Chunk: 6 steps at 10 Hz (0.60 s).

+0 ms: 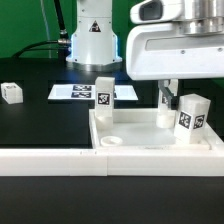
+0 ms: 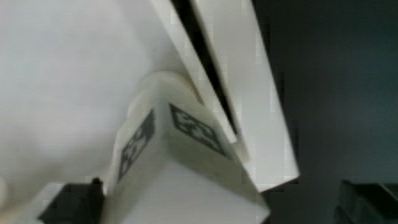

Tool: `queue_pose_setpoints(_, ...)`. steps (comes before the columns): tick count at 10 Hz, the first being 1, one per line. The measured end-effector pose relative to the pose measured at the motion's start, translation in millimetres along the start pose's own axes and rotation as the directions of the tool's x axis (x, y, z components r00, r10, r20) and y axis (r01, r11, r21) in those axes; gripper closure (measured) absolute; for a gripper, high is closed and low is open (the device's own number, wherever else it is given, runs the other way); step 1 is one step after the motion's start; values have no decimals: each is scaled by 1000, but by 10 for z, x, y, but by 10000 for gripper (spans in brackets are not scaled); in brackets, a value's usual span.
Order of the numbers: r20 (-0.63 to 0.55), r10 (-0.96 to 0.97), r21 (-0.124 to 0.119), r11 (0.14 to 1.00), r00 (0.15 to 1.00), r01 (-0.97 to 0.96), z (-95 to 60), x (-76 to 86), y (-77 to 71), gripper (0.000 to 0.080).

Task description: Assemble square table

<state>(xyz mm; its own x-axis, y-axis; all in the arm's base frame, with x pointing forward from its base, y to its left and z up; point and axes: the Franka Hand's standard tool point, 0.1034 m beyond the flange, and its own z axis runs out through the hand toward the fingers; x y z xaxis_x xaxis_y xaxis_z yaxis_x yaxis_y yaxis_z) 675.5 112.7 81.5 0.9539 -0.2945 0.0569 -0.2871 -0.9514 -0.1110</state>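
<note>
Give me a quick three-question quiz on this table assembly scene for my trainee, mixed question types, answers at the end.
1. In the exterior view, how many legs stand upright at the square tabletop?
2. True or false: the loose leg at the exterior view's left lies on the marker board.
3. Where is the marker board? A, flat on the black table beyond the tabletop; B, on top of the tabletop; C, standing upright on its edge.
Key: 1, three. 2, false: it lies on the black table, apart from the board. 3, A.
</note>
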Motion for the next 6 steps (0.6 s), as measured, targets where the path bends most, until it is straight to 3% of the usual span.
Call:
queue_pose_setpoints(3, -12, -163, -10, 987, 987, 163, 9, 31, 52, 150)
queue_pose_setpoints(5, 18, -452, -63, 890, 892, 452, 83, -73, -2, 150)
queue_pose_setpoints(6, 33, -522, -69, 849, 852, 523, 86, -108, -47, 150)
